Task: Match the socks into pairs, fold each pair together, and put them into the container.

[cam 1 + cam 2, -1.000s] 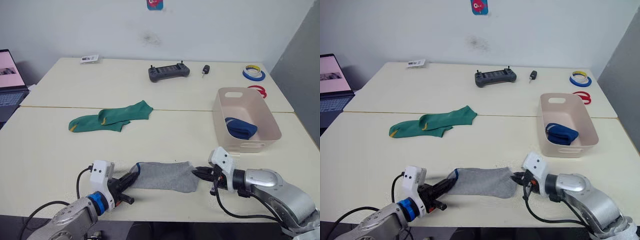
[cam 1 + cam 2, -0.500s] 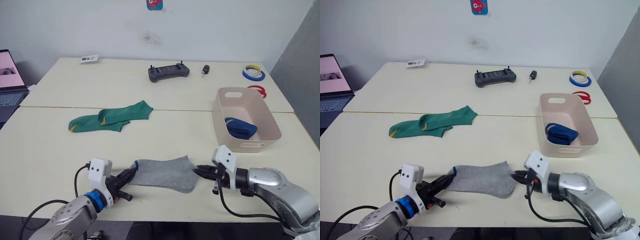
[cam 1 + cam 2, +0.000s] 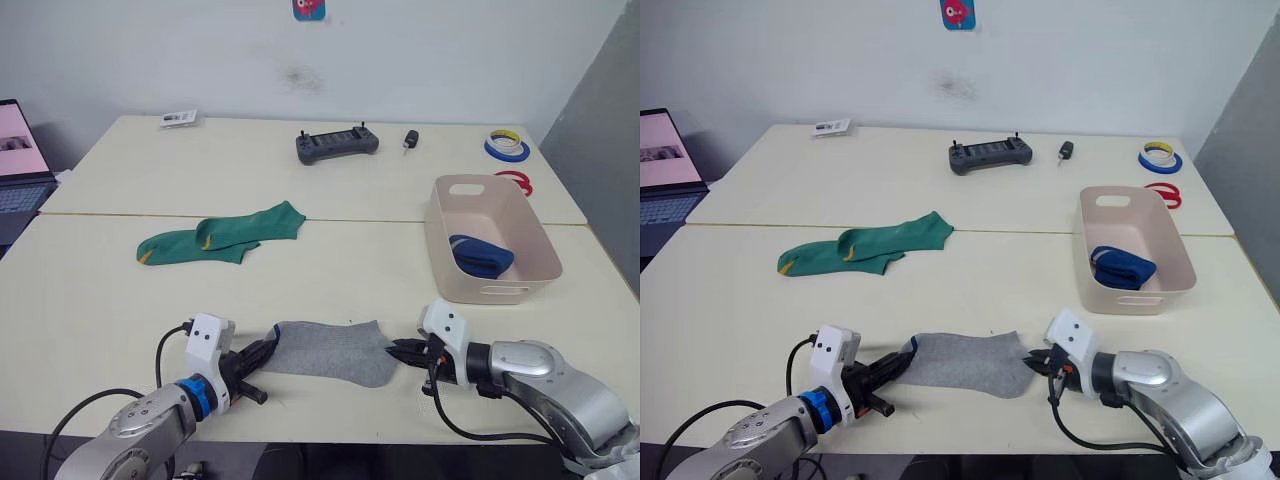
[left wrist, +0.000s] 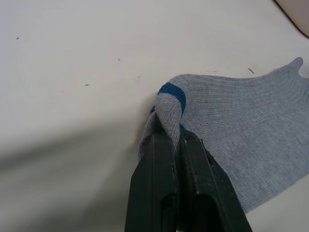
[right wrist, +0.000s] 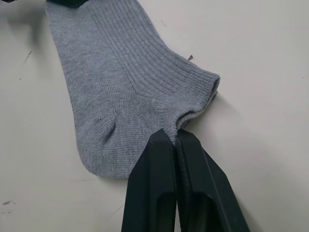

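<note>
The left hand (image 3: 262, 355) is lying low at the near edge of the surface (image 3: 330, 270), its fingers pressed together on the blue-banded end of the grey socks (image 3: 335, 350). The grey socks are stretching flat between the two hands. The right hand (image 3: 402, 349) is pinching their other end, at the ribbed cuff. Farther back, left of centre, the green socks (image 3: 222, 235) are lying overlapped. To the right, the container (image 3: 530, 242) is sitting with the dark blue socks (image 3: 481, 256) bundled inside it.
</note>
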`<state>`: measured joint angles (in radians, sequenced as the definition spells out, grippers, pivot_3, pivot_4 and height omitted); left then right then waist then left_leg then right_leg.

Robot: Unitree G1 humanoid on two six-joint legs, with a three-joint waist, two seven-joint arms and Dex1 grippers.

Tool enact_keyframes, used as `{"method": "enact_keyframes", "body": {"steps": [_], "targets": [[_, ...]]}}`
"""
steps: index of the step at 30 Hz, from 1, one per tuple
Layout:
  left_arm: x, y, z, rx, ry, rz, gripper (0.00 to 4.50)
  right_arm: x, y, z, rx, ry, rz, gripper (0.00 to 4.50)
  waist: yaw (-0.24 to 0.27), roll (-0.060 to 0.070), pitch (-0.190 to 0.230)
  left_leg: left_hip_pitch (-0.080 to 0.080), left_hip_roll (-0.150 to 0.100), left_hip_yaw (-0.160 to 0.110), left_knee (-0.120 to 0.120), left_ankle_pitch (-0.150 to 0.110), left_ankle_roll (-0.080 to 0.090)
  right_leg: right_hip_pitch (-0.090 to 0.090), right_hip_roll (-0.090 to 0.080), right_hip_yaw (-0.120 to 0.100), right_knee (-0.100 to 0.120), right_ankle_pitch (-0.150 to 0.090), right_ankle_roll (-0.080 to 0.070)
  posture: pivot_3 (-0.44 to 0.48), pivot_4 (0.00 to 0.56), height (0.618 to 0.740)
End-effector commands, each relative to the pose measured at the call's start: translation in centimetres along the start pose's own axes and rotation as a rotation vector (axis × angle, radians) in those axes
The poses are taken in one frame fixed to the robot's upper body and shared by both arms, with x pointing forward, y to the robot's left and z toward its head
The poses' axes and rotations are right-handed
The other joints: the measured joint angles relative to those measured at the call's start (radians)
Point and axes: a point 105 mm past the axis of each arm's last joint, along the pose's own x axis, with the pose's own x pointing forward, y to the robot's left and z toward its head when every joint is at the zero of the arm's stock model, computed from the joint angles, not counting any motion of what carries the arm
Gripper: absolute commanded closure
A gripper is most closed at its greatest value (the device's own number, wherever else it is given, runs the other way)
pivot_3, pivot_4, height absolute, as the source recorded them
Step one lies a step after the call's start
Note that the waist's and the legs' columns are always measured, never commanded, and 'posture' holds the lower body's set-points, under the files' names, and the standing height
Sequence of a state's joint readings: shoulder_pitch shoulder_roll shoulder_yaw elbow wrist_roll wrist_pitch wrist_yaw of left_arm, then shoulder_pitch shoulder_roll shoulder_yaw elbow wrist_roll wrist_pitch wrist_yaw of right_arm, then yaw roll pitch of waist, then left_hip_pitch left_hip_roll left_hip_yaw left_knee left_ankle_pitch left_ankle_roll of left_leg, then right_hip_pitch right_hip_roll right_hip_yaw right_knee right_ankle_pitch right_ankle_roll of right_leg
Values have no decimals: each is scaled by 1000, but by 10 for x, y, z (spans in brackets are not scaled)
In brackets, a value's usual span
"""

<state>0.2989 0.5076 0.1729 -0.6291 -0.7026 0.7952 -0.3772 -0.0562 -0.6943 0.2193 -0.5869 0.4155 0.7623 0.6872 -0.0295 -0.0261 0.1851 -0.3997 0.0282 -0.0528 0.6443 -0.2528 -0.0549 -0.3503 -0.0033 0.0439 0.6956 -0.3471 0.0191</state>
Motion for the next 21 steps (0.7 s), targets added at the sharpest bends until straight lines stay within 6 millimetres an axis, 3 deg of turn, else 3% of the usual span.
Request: {"method": "enact_keyframes", "body": {"steps": [1,7,11,15,18,21], "targets": [[-3,7,-3,11,20,34,3993,-6,-1,9,-39,-32,8,3975,0,0,0,0,0,0,0,0,0,0,0,0,0,0,0,0,150,740],[-19,12,10,41,-36,65,2220,-17,-17,20,-81,-86,-58,1974,-2,0,0,0,1,0,0,0,0,0,0,0,0,0,0,0,150,740],[-36,16,20,39,-51,48,2191,-26,-18,35,-123,-137,-56,508,0,0,0,0,1,0,0,0,0,0,0,0,0,0,0,0,150,740],[-50,33,46,70,-80,5,2191,-25,-6,51,-186,-172,20,508,0,0,0,0,1,-1,0,0,0,0,0,-1,0,0,0,0,150,740],[-47,27,61,154,-76,-79,2191,-18,2,60,-210,-206,52,508,0,1,0,0,1,-1,0,0,0,0,0,-1,0,0,0,0,150,740],[-42,9,61,283,-19,-196,3039,-9,10,67,-205,-234,85,1134,-2,0,0,0,0,1,0,0,0,0,0,0,-1,0,0,0,150,740]]}}
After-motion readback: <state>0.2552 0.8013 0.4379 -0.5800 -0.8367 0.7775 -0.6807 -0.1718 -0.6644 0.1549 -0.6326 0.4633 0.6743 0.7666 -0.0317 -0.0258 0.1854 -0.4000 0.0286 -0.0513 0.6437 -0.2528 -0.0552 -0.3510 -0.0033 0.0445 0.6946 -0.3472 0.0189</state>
